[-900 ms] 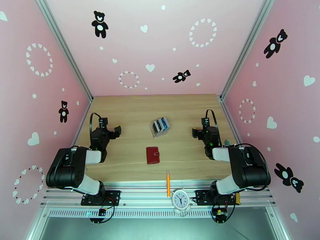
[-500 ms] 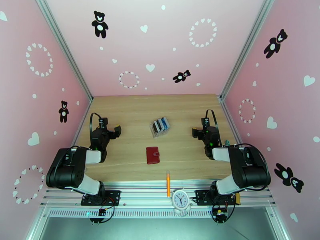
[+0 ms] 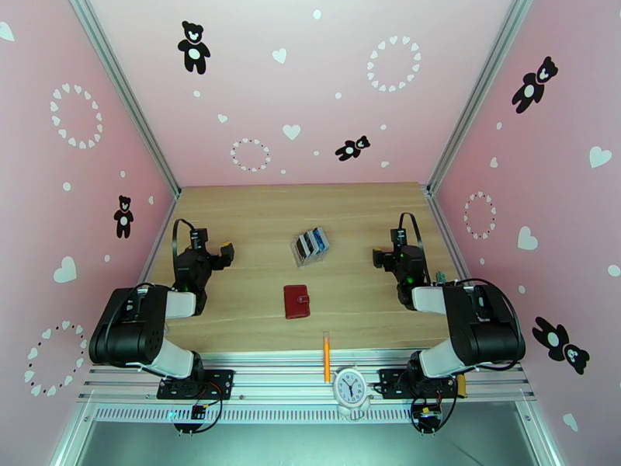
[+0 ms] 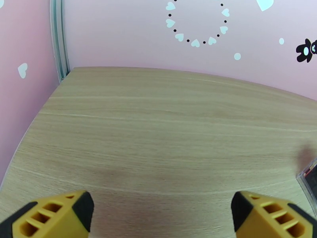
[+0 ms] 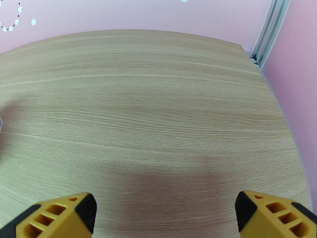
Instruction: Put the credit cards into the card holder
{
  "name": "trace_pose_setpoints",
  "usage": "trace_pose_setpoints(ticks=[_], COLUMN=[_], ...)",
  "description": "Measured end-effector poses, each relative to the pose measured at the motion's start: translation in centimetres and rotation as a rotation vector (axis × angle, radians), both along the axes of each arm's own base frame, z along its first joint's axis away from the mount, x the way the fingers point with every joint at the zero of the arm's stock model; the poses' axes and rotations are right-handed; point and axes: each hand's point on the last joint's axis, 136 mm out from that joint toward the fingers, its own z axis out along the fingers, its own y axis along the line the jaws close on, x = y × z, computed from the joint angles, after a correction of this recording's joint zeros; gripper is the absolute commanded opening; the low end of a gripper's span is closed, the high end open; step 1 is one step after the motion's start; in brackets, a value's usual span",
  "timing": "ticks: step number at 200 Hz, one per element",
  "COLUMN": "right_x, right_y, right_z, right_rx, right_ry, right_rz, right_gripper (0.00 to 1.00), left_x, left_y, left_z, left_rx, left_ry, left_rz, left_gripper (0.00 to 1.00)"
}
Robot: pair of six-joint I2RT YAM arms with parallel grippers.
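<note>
L hand (image 4: 162, 206), R hand (image 5: 165, 206): both agape

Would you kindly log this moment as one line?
left gripper open | right gripper open | credit cards in clear rack | card holder closed

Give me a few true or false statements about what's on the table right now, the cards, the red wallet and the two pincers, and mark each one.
1. The red card holder lies closed on the table. True.
2. The credit cards lie flat right beside the card holder. False: they stand on edge in a clear rack, farther from the arms than the holder and apart from it.
3. The left pincer and the right pincer are both open, with bare wood between their fingers. True.
4. An orange pencil lies at the far edge of the table. False: it lies at the near edge, just beyond a small clock.
</note>
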Motion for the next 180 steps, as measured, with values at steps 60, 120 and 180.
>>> trace_pose_setpoints(ticks=[60,120,180], right_x=[0.0,-0.4,-0.1], right_y=[0.0,0.2,-0.2], right_z=[0.0,0.1,3.6], right_rx=[0.001,-0.001,-0.044], right_ry=[0.0,-0.024,-0.029], right_rz=[0.001,0.005,-0.077], right_gripper=[0.99,0.99,0.99], left_x=[0.0,-2.7,-5.5], left_y=[0.0,0.5,-1.3], left_z=[0.0,2.6,10.0], left_rx=[0.0,0.013,0.026], left_ry=[-0.002,-0.093,-0.28], left_rz=[0.0,0.06,0.093], left_gripper=[0.98,0.98,0.98])
